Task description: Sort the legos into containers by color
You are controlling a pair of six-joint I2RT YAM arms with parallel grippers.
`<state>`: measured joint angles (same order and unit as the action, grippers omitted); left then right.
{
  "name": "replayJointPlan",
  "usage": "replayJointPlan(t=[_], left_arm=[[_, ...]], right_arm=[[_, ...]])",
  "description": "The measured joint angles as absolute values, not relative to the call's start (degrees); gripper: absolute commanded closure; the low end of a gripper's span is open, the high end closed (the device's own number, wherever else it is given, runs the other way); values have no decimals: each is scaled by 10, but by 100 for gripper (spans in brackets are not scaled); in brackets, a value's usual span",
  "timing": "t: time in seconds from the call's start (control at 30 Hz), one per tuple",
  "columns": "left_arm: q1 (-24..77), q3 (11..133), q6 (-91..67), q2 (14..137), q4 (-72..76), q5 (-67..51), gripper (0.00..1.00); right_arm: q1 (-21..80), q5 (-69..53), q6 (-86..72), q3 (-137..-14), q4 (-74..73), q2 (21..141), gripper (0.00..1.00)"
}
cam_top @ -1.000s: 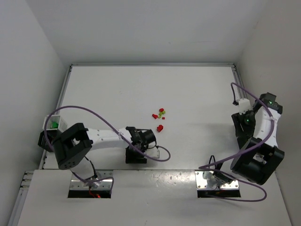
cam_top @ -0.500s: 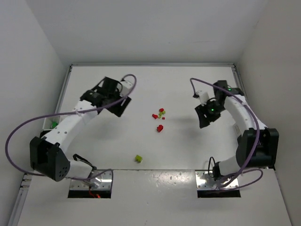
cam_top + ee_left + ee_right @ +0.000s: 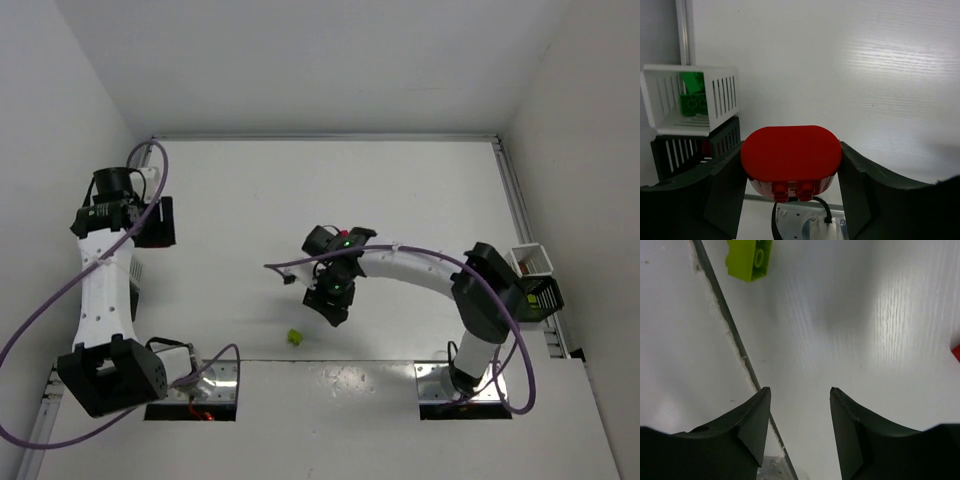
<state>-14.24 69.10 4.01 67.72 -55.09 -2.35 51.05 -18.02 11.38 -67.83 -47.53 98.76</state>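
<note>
Swings bring the left gripper (image 3: pixel 790 172), clamped on a red brick (image 3: pixel 790 150), beside the bin (image 3: pixel 724 95) holding a green brick (image 3: pixel 694 100), likely the wrong colour match, and the empty, part-open right gripper (image 3: pixel 797 425) near a lime brick (image 3: pixel 747 257).

Mostly plastic, on a white table (image 3: pixel 875 75) with fine streaks and a soft sheen

The red lego (image 3: pixel 791 152) looks smooth and satin, the lime lego (image 3: pixel 749 257) a little glossier. The white container (image 3: pixel 722 95) is thin slatted plastic, matt. The fingers (image 3: pixel 752 427) of the right gripper (image 3: pixel 799 400) are dark matt plastic; the mounting plate (image 3: pixel 810 222) is bare metal.
</note>
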Motion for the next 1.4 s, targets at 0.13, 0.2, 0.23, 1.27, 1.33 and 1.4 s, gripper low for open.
replayJointPlan(t=[0.13, 0.2, 0.23, 1.27, 1.33, 1.4], left_arm=[[-202, 693, 51, 667, -575, -35, 75], [-225, 697, 60, 663, -584, -42, 75], [-236, 698, 65, 662, -586, -45, 75], [-406, 728, 186, 705, -614, -119, 75], [-406, 725, 190, 705, -614, -121, 75], [-406, 718, 195, 705, -614, -125, 75]], right_arm=[[572, -142, 81, -709, -455, 1025, 49], [591, -123, 61, -732, -446, 1042, 49], [599, -114, 50, -745, -441, 1051, 49], [709, -12, -67, -825, -396, 1189, 83], [709, -12, -70, -825, -394, 1189, 96], [709, -12, -69, -824, -393, 1188, 100]])
